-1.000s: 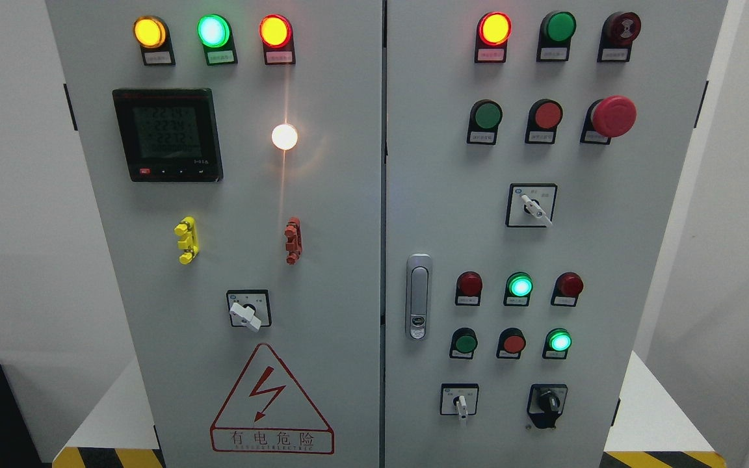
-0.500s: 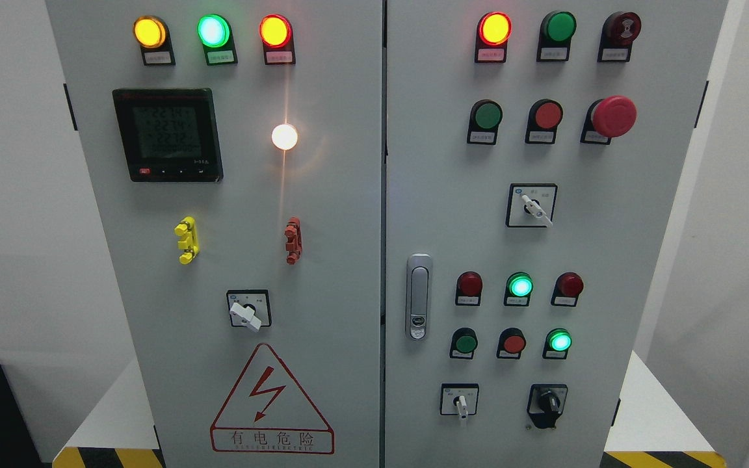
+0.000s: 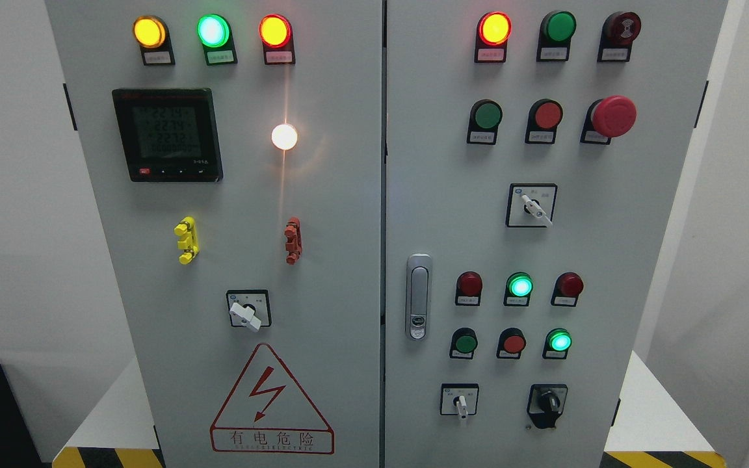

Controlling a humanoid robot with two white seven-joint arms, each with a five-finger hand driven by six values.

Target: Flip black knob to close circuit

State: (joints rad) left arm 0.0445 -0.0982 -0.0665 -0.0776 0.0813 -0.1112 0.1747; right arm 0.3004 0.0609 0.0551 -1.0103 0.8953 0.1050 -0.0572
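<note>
The black knob (image 3: 549, 401) sits on a black plate at the lower right of the grey cabinet's right door (image 3: 582, 247), below a lit green lamp (image 3: 560, 340). Its pointer stands roughly upright. Neither of my hands nor arms shows in the head view.
The right door also carries white selector switches (image 3: 460, 403) (image 3: 533, 207), a red mushroom stop button (image 3: 613, 116), a silver door handle (image 3: 419, 296) and several lamps and push buttons. The left door holds a meter (image 3: 168, 134), a white switch (image 3: 247, 313) and a warning triangle (image 3: 270, 403).
</note>
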